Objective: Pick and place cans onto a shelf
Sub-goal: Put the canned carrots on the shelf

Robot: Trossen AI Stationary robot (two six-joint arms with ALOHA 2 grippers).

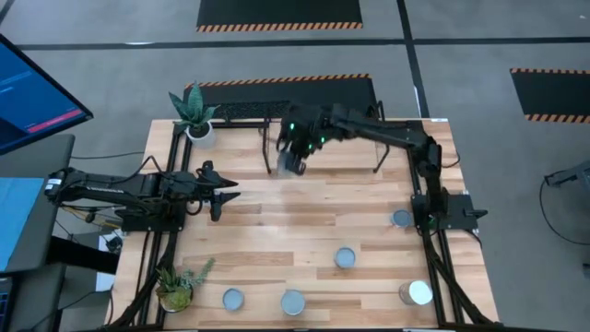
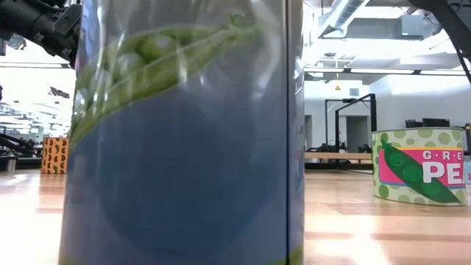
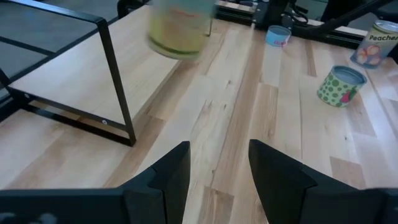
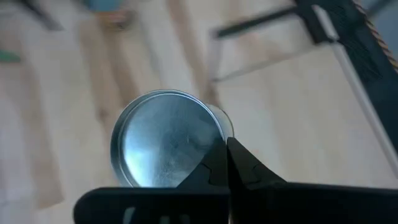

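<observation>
A can with a shiny silver top (image 4: 165,140) is at the left end of the shelf (image 1: 350,157) and shows blurred in the high view (image 1: 287,160) and the left wrist view (image 3: 180,25). My right gripper (image 4: 227,152) is above it, fingers shut, with the tips at the top's rim. My left gripper (image 3: 217,168) is open and empty over the table's left part (image 1: 218,192). Other cans stand on their bases on the table: (image 1: 402,219), (image 1: 345,257), (image 1: 417,293), (image 1: 292,302), (image 1: 232,299). My right gripper comes at the can from above, pointing down. Its shut fingertips (image 4: 219,155) lie over the rim of the can's top (image 4: 219,127). I cannot tell whether they touch the rim. I cannot tell whether the can stands or is clear of the wood.
The shelf's black frame and leg (image 3: 118,81) stand far of my left gripper. A white plant pot stands at the far left (image 1: 195,115) and a yellowish green one near left (image 1: 175,286). One can fills the low view (image 2: 184,147), and a green pea can (image 2: 419,165) stands to its right.
</observation>
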